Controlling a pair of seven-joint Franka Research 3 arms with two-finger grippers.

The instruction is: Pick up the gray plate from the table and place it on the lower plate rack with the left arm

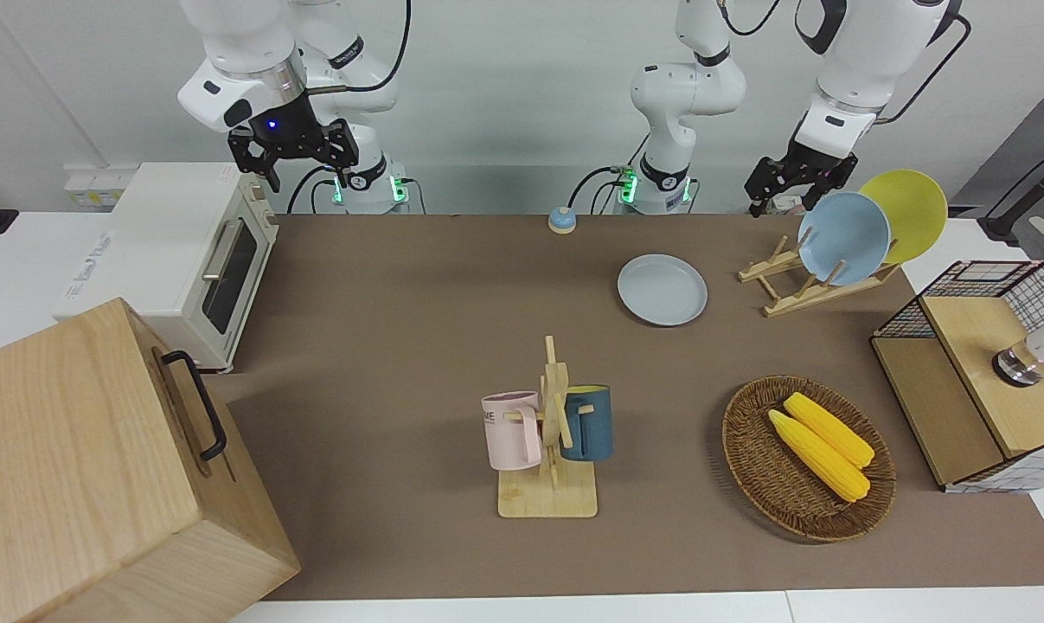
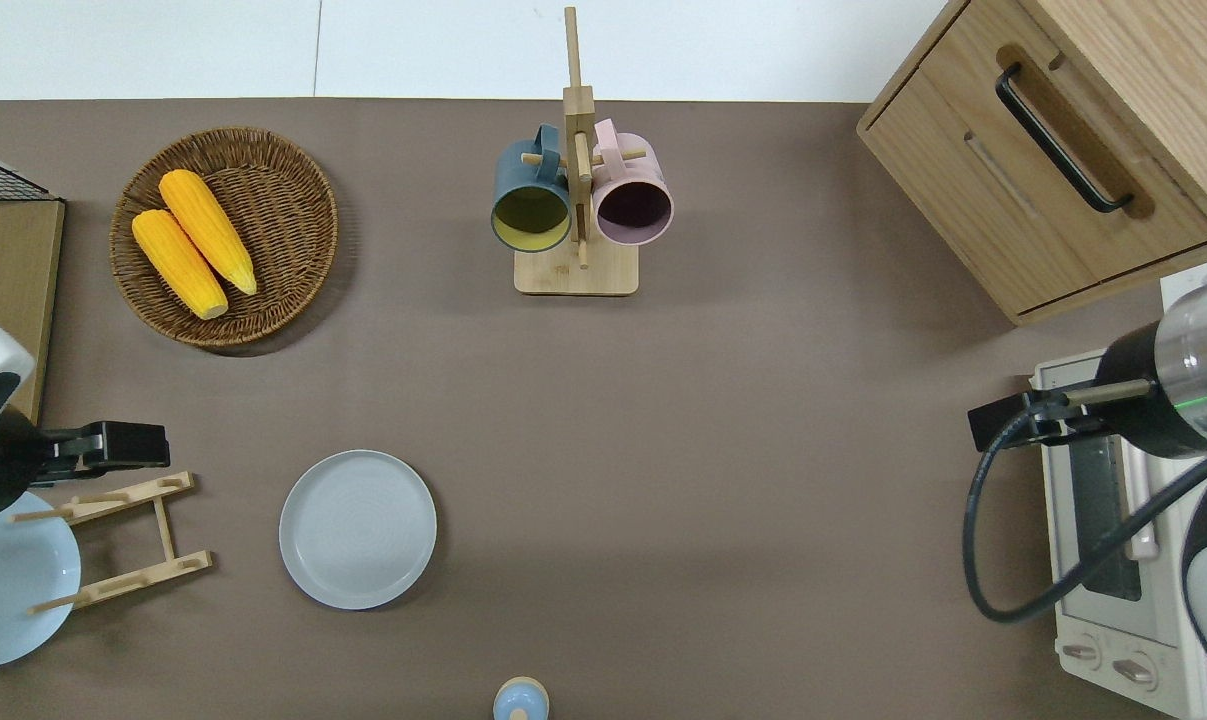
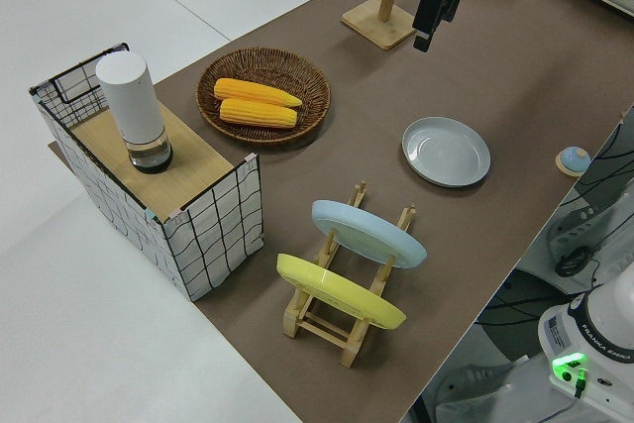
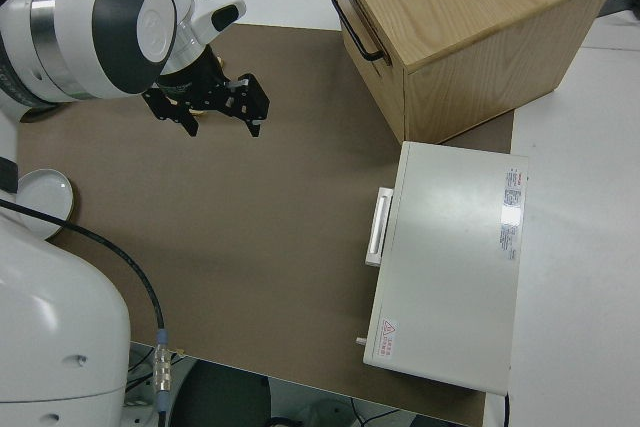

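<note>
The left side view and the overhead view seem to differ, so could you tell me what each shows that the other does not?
Only the left side view shows the yellow plate on the lower plate rack and the white cylinder on the wire-sided box. Only the overhead view shows the parked right arm. Both show the gray plate flat on the table, the light blue plate, the corn basket, the mug stand and the left gripper.

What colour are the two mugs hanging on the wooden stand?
One mug is pink, the other mug dark blue; the front view shows them best.
</note>
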